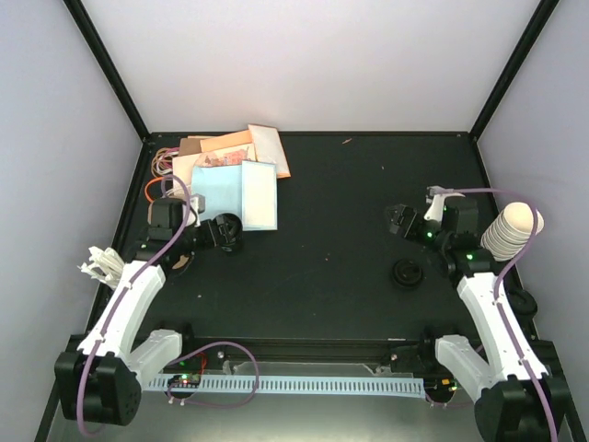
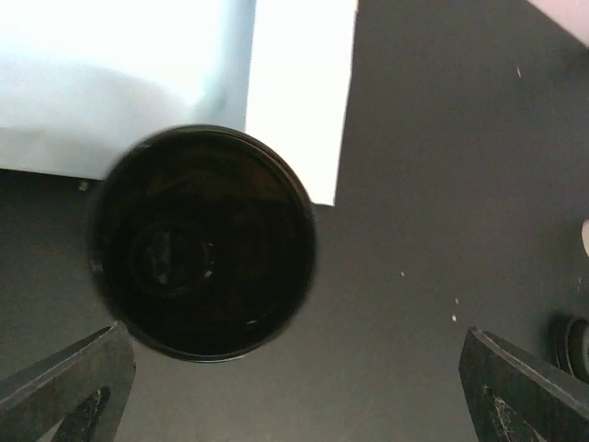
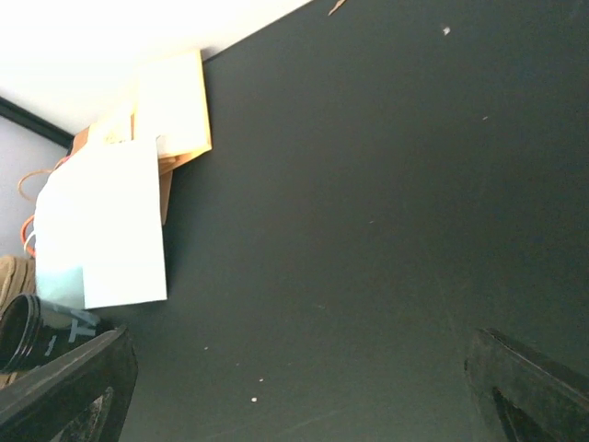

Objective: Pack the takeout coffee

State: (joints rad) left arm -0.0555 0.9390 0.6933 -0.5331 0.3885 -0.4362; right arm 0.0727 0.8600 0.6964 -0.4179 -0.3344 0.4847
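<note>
The takeout coffee [image 1: 227, 230] stands on the black table just below the paper bags; from above it is a black disc. In the left wrist view its lid [image 2: 202, 241] sits left of centre, just beyond my fingertips and nearer the left finger [image 2: 69, 387]. My left gripper [image 1: 210, 232] is open wide and empty [image 2: 294, 396], right beside the cup and not around it. My right gripper [image 1: 411, 228] is open and empty [image 3: 294, 396] over bare table at the right. The right wrist view shows the cup [image 3: 23, 330] far off at the lower left.
Flat paper bags [image 1: 235, 175], white, blue and brown, lie at the back left. A loose black lid [image 1: 408, 273] lies near the right arm. A stack of lidless cream cups [image 1: 512, 230] stands at the right edge. White plastic utensils stand at the left edge.
</note>
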